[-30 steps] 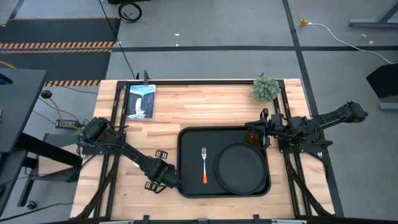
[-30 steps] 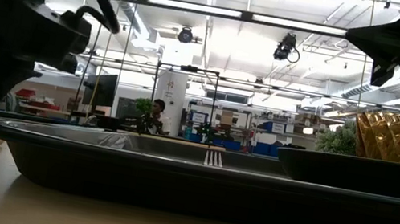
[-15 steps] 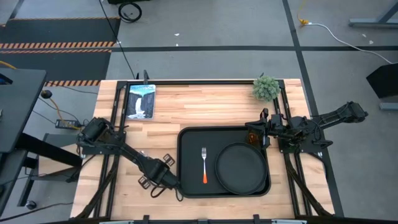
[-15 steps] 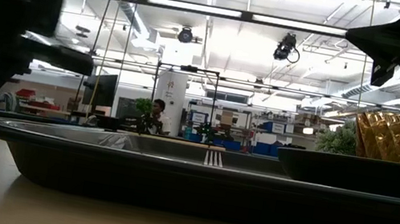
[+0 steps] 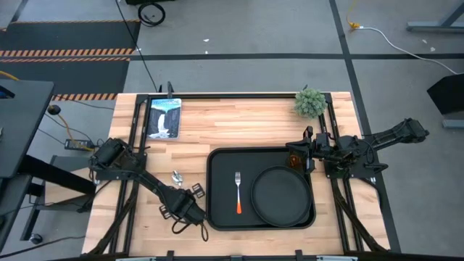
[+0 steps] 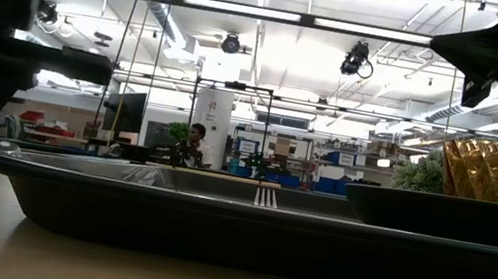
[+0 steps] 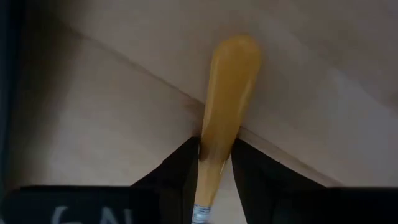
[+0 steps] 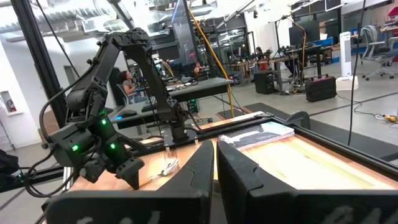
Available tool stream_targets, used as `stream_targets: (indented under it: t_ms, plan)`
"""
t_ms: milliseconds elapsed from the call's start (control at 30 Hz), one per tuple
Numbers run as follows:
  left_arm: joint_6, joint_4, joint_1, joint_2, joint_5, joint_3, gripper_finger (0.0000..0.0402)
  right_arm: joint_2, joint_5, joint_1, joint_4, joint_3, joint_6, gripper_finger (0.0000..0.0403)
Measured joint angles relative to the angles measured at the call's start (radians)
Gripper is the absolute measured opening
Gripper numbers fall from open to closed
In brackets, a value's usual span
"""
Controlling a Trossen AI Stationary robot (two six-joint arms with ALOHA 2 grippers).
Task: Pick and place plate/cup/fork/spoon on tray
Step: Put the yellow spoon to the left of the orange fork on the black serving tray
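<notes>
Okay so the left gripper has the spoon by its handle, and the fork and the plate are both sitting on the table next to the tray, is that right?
Not quite. The fork and the plate lie inside the tray, not on the table; the high view shows it. The rest holds: the left gripper has the spoon by its yellow-orange handle, as the left wrist view shows.

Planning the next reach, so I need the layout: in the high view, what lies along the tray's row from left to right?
Left pincer holding the spoon → tray left rim → fork → plate → cup at the tray's right rear corner → right pincer.
</notes>
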Motion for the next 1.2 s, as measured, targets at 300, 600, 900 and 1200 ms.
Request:
stream_targets:
  t_ms: [300,600,900,1200]
  plan:
    - [-0.234,0.008,-0.005,0.003,-0.021,0.07,0.0107,0.0,0.0,0.0,0.0,0.0,0.0,0.0027]
    - [-0.654,-0.061,-0.01,0.001,-0.034,0.144,0.0108,0.0,0.0,0.0,0.0,0.0,0.0,0.0027]
    - [-1.88,-0.356,0.002,0.001,-0.014,0.145,0.0093,0.0,0.0,0.0,0.0,0.0,0.0,0.0027]
    - [-2.594,-0.322,-0.081,0.0,0.018,0.145,0.0077,0.0,0.0,0.0,0.0,0.0,0.0,0.0027]
